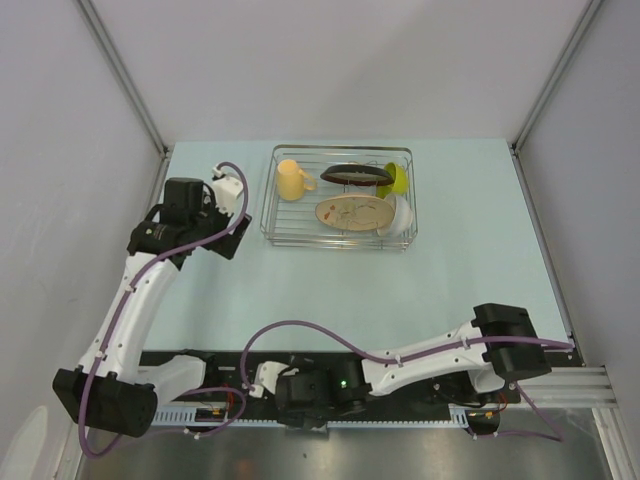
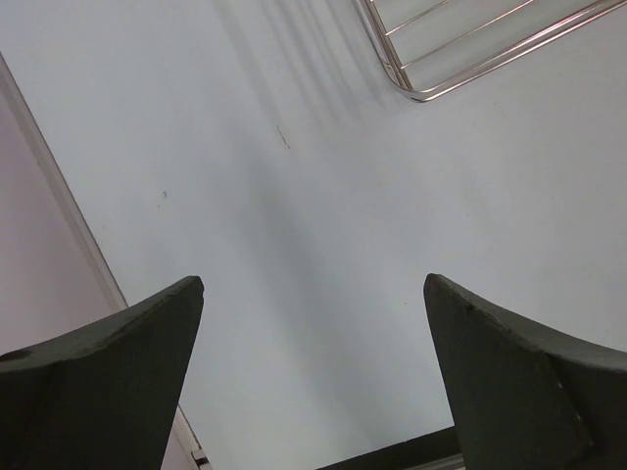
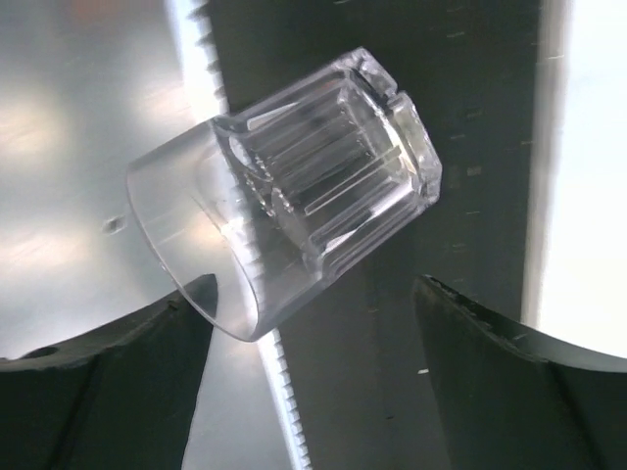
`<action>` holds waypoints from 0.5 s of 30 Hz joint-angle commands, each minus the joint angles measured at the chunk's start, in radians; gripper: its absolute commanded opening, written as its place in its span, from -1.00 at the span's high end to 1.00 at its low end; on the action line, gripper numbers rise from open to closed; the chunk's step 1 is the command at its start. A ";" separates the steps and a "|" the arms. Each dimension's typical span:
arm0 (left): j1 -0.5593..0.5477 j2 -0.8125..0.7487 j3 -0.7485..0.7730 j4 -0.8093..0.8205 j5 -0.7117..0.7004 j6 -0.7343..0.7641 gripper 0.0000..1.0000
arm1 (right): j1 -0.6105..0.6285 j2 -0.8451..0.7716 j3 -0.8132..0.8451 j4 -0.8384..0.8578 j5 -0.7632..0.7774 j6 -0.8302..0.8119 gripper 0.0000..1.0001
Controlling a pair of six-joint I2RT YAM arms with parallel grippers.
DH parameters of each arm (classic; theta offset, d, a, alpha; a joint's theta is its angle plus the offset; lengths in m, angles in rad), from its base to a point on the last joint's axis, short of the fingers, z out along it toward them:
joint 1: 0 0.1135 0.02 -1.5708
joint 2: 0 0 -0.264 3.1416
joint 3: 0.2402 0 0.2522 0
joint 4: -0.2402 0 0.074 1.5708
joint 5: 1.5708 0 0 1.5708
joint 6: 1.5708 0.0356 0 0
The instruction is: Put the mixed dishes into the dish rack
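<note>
The silver wire dish rack point(image 1: 270, 215) stands at the table's far middle. It holds the cream-yellow mug point(image 1: 291, 180), the dark red-brown dish point(image 1: 356, 173), the lime-green bowl point(image 1: 397, 178), the beige patterned plate point(image 1: 352, 212) and the white bowl point(image 1: 398, 216). The small clear glass point(image 3: 294, 215) lies on its side over a toothed rail, just beyond my right gripper point(image 3: 313, 284), which is open; its left finger point(image 3: 147, 343) overlaps the glass's rim. I cannot make out the glass in the top view. My left gripper point(image 2: 313, 284) is open and empty over bare table, left of the rack's corner point(image 2: 411, 83).
In the top view my right gripper point(image 1: 257, 385) reaches back over the metal rail at the near edge, between the arm bases. My left gripper point(image 1: 232, 228) hovers beside the rack's left side. Grey walls close in both table sides.
</note>
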State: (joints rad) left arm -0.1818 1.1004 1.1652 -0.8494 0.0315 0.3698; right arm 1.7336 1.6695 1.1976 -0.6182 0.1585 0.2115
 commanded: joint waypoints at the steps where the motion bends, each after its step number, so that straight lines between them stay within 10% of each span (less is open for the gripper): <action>1: 0.013 -0.007 0.019 0.007 0.028 0.021 -1.00 | -0.057 -0.016 0.020 0.060 0.134 -0.004 -0.61; 15: 0.041 0.045 -0.001 0.036 0.071 0.015 -0.99 | -0.255 -0.016 0.002 0.231 0.090 -0.003 -0.31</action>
State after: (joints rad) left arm -0.1524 1.1324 1.1442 -0.8394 0.0654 0.3759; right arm 1.5249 1.6585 1.1969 -0.4881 0.2703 0.2085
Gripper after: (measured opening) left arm 0.996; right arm 0.654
